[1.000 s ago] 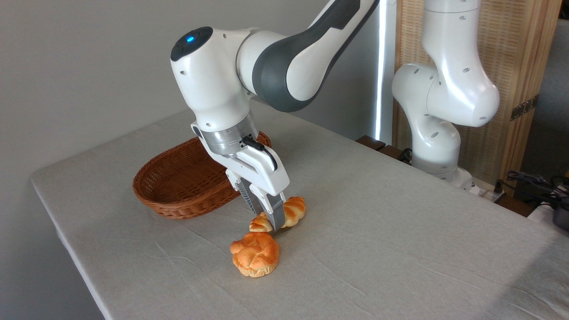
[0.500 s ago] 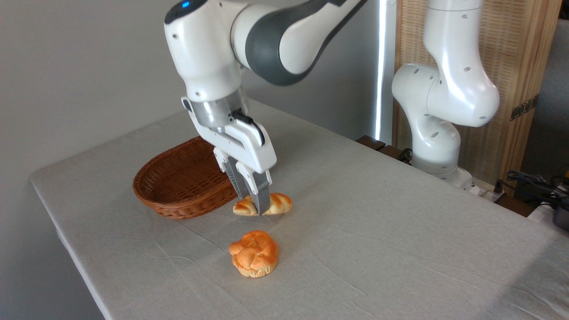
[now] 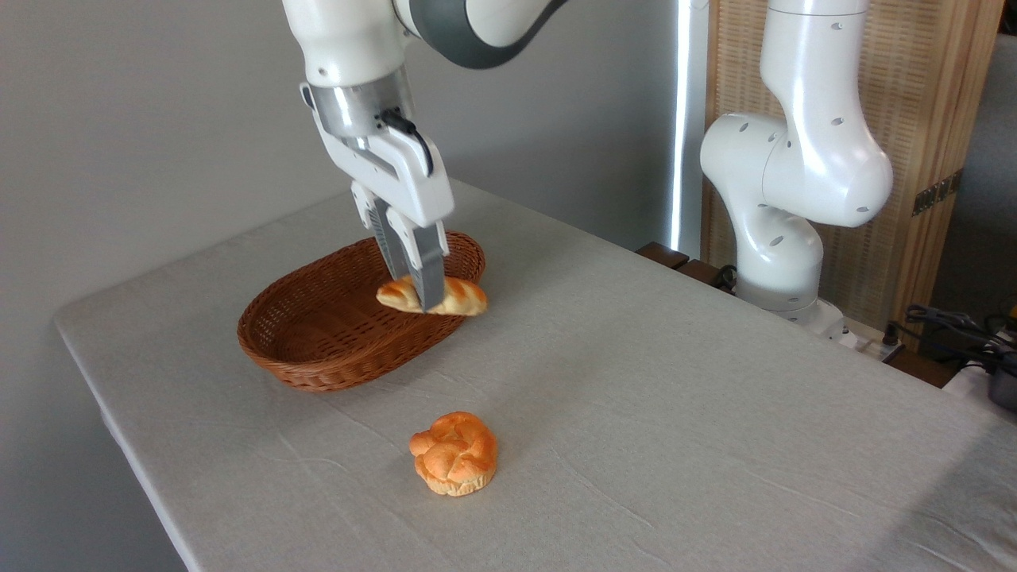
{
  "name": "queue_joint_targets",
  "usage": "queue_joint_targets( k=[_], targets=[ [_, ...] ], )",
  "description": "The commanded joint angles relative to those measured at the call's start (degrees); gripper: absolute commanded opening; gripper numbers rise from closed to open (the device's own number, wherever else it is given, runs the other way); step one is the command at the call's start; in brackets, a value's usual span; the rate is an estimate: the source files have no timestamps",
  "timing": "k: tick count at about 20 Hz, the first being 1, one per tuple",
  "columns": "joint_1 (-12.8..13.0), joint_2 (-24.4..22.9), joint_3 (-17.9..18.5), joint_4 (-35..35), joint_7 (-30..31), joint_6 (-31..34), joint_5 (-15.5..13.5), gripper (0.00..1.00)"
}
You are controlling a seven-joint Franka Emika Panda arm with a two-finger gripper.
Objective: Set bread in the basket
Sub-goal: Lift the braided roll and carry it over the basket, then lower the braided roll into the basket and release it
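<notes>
— Counting, largest first: one worktop [image 3: 675, 445], one robot arm [image 3: 794, 175], one basket [image 3: 318, 349].

— Smaller items?

— One round bun [image 3: 454, 453] on the cloth, well apart from the basket. One bread [image 3: 461, 296], lifted off the worktop, hanging over the basket's right rim. One gripper [image 3: 419, 298], jaws clamped across the loaf's middle.

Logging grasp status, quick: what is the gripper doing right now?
Gripper: closed on the braided bread loaf, held in the air by the wicker basket.
</notes>
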State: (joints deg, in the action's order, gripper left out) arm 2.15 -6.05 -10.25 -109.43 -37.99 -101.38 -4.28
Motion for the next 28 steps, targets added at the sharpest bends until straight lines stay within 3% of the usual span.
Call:
queue_joint_targets(
  k=[1, 3, 8, 9, 11, 14, 19, 28],
  targets=[
    [0.05, 0.16, -1.61, 1.94, -0.68, 0.84, -2.65, 0.51],
    [0.05, 0.33, -3.01, 2.46, -0.6, 0.66, -4.68, 0.52],
    [0.05, 1.74, -6.88, 2.64, -0.42, -2.15, -5.74, 0.56],
    [0.05, 2.52, -7.41, 2.64, -0.42, -2.76, -5.83, 0.61],
    [0.05, 4.37, -9.34, 2.64, 0.02, -6.7, -5.83, 1.0],
    [0.05, 7.27, -11.89, 2.47, 0.81, -11.46, -5.83, 1.0],
    [0.05, 10.35, -14.09, 2.64, 1.43, -13.22, -5.12, 1.0],
    [0.05, 10.44, -14.1, 2.64, 4.14, -15.51, -4.07, 1.0]
  ],
)
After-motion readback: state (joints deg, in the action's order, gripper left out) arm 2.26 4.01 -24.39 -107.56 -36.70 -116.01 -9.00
